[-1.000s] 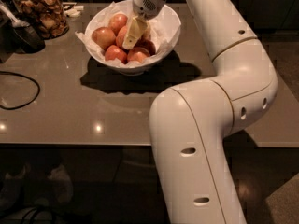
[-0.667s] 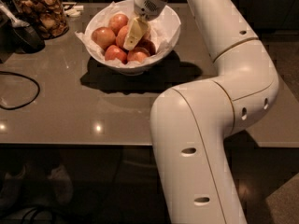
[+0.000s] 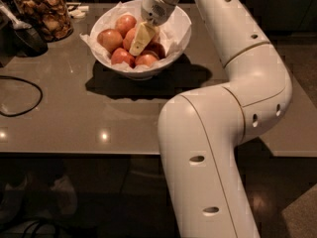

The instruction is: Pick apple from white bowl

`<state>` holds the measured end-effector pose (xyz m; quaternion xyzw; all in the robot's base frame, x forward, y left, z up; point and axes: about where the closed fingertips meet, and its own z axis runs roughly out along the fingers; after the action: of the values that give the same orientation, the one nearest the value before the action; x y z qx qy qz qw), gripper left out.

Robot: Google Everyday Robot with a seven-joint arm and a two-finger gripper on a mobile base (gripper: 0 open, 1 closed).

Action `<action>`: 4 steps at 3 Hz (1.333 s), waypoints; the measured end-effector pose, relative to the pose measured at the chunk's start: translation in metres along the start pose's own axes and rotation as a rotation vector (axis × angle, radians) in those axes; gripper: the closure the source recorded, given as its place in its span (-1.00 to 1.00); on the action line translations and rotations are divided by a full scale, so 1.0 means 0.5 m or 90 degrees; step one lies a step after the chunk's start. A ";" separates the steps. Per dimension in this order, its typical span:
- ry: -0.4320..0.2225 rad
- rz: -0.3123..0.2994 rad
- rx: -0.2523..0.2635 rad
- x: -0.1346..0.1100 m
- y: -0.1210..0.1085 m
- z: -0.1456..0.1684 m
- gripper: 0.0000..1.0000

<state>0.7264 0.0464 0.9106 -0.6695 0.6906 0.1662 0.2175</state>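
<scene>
The end effector [image 3: 141,37] was down inside the bowl [image 3: 143,72], with its pale yellow tip lying slanted among the apples [image 3: 110,38], near the middle of the pile. It covered part of one apple in the centre and seemed to touch it. I could not tell if the end effector was open or closed, or if it gripped anything. The white round wrist above it stood over the back right part of the bowl.

The apples were red with yellowish patches and all of them were in the bowl. Two were at the back left, two at the front, and a darker one at the right, just beside the tip. They lay on crumpled white paper [image 3: 178,26], which stuck out over the rim on the left side.

The bowl stood on the grey desk [image 3: 99,118], toward its far side, and threw a dark shadow to the front and right. From the wrist the white arm [image 3: 242,58] went to the right, bent at an elbow and came down thick in front of the desk edge.

At the far left corner stood a glass jar [image 3: 43,11] with brown snacks, well apart from the bowl. A dark thing [image 3: 27,36] lay just beside the jar, and I could not say what it was. A black cable [image 3: 22,95] made a loop on the left part of the desk.
</scene>
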 end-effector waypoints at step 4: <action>-0.001 0.000 0.003 -0.003 -0.001 -0.004 1.00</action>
<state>0.7268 0.0464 0.9132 -0.6691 0.6905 0.1652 0.2196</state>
